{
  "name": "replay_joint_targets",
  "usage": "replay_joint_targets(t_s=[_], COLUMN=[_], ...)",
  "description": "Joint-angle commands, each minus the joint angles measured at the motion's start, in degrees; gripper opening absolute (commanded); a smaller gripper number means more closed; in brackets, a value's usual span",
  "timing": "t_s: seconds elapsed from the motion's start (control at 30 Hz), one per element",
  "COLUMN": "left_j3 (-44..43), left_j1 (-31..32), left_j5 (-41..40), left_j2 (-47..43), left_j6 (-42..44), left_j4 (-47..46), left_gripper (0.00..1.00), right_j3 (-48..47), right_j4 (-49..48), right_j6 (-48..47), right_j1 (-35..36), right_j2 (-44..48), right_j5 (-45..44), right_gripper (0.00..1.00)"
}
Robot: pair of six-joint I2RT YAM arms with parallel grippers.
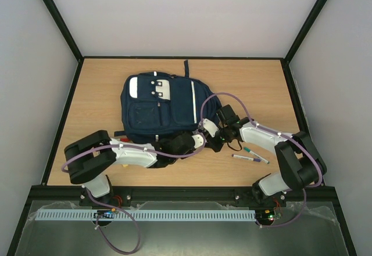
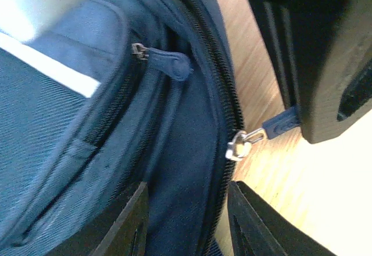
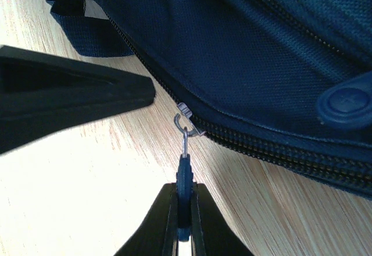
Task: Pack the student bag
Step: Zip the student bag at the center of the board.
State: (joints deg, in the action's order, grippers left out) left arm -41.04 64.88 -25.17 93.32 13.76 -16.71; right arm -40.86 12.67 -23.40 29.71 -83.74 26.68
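Observation:
The student bag (image 1: 160, 108), navy with white stripes, lies flat in the middle of the wooden table (image 1: 99, 93). My left gripper (image 2: 189, 224) straddles a fold of fabric at the bag's near right corner, one jaw on each side, open around it beside the zipper. My right gripper (image 3: 184, 189) is shut on the blue zipper pull (image 3: 185, 175), which hangs from the silver slider (image 3: 187, 119) at the bag's edge. In the left wrist view that slider (image 2: 239, 145) and the pull (image 2: 282, 123) lead into the right gripper's black body. A second zipper tab (image 2: 171, 64) lies higher on the bag.
Two pens (image 1: 251, 156) lie on the table just right of the grippers. Both arms meet at the bag's near right corner (image 1: 203, 137). Dark frame rails (image 1: 64, 122) and white walls border the table.

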Motion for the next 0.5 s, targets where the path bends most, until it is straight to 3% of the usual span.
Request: replay_joint_targets(t_s=[0.0,0.17,0.3,0.47], left_j3=[-2.4,-4.0,-5.2,-3.9], left_j1=[-0.1,0.1,0.4,1.7], left_j5=[2.4,2.3,1.6,-0.6], left_j2=[3.6,5.4,6.5,5.4], left_j6=[0.6,1.2,1.1,0.8], left_j4=[-0.8,-0.4,1.3,3.2], left_gripper=[0.38,0.35,0.12,0.02], right_j3=[0.1,-0.3,-1.8,-3.6], right_j4=[6.4,6.4,6.5,7.5], right_j6=[-1.0,-0.6,1.0,1.4], right_j1=[0.0,-0.1,-1.8,-7.3], right_j2=[-1.3,-2.7,-4.7,-6.2], right_j5=[3.2,2.4,0.4,-0.3], right_gripper=[0.01,0.01,0.01,0.01])
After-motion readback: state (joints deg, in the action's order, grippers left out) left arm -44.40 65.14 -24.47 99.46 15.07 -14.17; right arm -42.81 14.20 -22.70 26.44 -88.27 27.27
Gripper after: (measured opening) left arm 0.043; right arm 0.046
